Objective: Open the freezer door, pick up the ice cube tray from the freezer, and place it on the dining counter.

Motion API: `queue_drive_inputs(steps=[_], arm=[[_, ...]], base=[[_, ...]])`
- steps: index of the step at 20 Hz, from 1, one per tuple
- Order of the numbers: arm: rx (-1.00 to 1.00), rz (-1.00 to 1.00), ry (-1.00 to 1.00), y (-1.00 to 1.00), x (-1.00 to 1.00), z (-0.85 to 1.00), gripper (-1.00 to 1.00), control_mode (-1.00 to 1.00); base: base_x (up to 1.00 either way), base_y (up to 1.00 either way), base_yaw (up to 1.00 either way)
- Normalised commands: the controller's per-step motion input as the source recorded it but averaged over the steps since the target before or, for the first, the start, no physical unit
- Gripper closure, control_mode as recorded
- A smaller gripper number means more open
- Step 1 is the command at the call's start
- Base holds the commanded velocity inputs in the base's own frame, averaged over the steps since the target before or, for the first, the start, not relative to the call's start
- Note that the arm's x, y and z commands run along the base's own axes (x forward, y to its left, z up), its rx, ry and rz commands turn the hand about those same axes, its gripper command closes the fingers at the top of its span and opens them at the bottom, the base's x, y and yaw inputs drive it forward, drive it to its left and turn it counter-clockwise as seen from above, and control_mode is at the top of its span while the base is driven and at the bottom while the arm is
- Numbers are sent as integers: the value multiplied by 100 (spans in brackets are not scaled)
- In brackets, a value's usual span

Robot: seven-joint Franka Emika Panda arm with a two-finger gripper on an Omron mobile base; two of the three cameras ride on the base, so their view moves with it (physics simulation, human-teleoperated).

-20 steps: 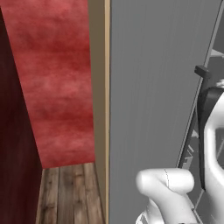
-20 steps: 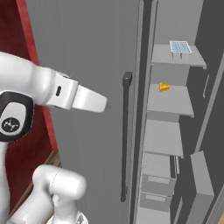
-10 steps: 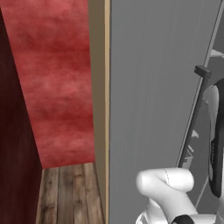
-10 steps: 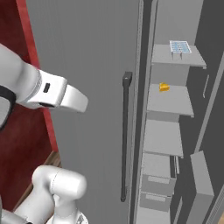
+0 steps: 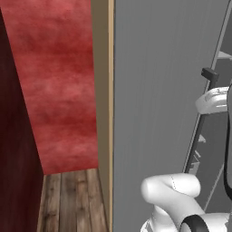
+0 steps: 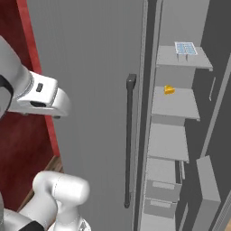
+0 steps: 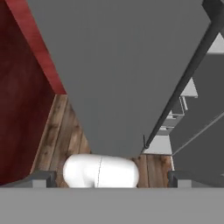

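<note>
Door (image 6: pixel 94 90) swung open, so step one looks done; handle (image 6: pixel 129 144) at frame centre. Tray (image 6: pixel 186 48) on top shelf (image 6: pixel 182 57), upper right, not yet picked. Tool (image 7: pixel 111 178) fingers spread apart, empty, facing door. Gap between door edge and shelves is narrow; floor (image 5: pixel 72 199) lower left.

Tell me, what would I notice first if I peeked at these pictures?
Probably the big grey freezer door with its long dark handle, filling the middle. Beside it the freezer stands open, with a pale blue ice cube tray on the top shelf and a small yellow thing one shelf below.
</note>
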Motion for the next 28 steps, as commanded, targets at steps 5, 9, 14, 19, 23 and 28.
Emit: queue_drive_inputs(steps=[5,9,14,19,23,28], arm=[[0,4,0,20,1,-32,-100,-100],[0,-7,-4,1,0,-23,-100,-100],[1,-16,-1,0,0,-3,-100,-100],[3,-14,0,0,0,-5,-100,-100],[1,-6,0,0,0,-3,-100,-100],[0,0,0,4,0,0,-100,-100]], base=[[0,0,0],[0,0,0],[0,0,0],[0,0,0],[0,0,0],[0,0,0]])
